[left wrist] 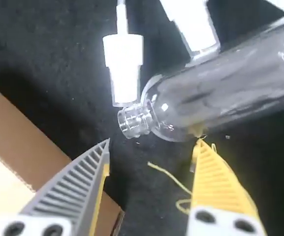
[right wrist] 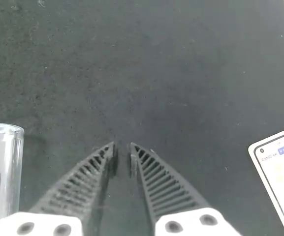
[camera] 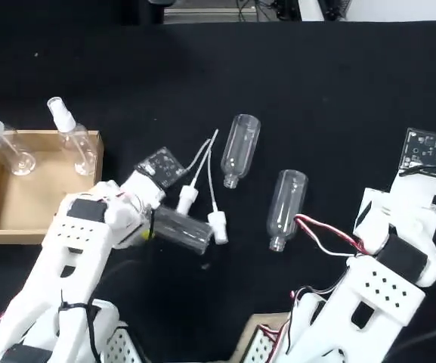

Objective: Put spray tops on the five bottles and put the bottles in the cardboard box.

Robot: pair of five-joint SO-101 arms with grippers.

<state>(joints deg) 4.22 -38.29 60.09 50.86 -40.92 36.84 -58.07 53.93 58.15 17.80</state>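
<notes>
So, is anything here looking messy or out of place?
Nothing looks spilled or broken. Three uncapped bottles lie on their sides on the table, with three loose spray tops beside the one near the left claw. A stray yellow thread lies by that claw.

Even light from above falls on the matte black cloth surface [camera: 338, 91], which swallows it and shows hardly any shadows. Small white glints sit on the clear plastic bottle lying on its side [left wrist: 220, 88]. The tan cardboard box [camera: 21, 200] is brightly lit; in the left wrist view the cloth beside it looks darker, perhaps shadow.
</notes>
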